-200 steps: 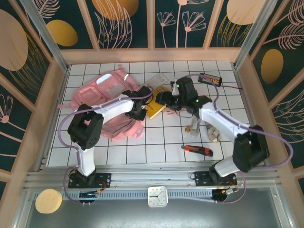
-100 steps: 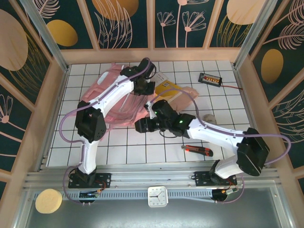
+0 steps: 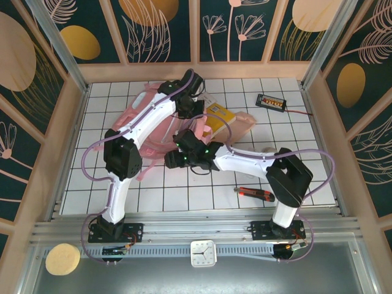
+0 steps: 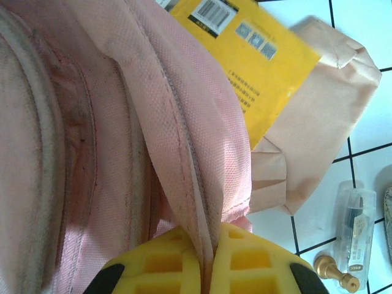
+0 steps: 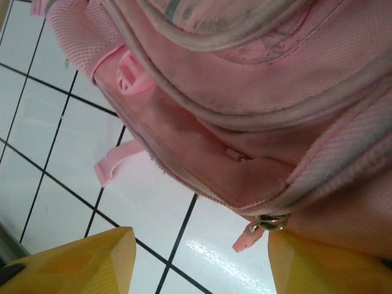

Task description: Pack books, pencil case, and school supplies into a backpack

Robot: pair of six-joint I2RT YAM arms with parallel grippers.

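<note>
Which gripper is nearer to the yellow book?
Left. The left gripper pinches the backpack edge right beside the book; the right gripper sits at the backpack's near side, farther away.

Left gripper (image 4: 207, 236) pinched closed; right gripper (image 5: 201, 236) seemingly spread open, reaching leftward.

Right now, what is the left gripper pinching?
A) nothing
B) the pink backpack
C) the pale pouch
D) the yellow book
B: the left gripper is shut on a seam of the backpack; the book lies beyond its fingers.
</note>
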